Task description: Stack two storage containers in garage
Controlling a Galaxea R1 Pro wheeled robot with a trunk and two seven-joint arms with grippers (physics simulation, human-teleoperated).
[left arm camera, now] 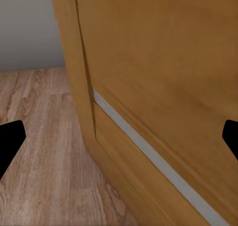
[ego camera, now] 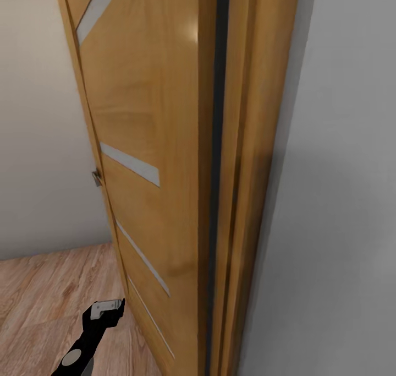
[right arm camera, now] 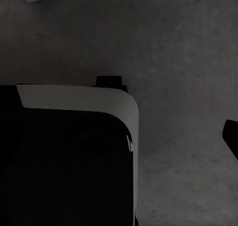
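Close ahead, wooden door (ego camera: 154,161) beside left pincer (ego camera: 108,308).

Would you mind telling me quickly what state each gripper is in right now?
Left gripper: open, holding nothing, facing the wooden door.
Right gripper: only one fingertip is visible over dark floor; cannot be told.

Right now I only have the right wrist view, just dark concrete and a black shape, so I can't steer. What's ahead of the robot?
Observer: A wooden door with pale strips, angled open, stands close ahead, with a grey wall to its right.
Operator: Is the left gripper carrying a container?
Observer: No. The left gripper is open with nothing between its fingers, low beside the door.
Operator: What floor is under it?
Observer: Light wood planks.
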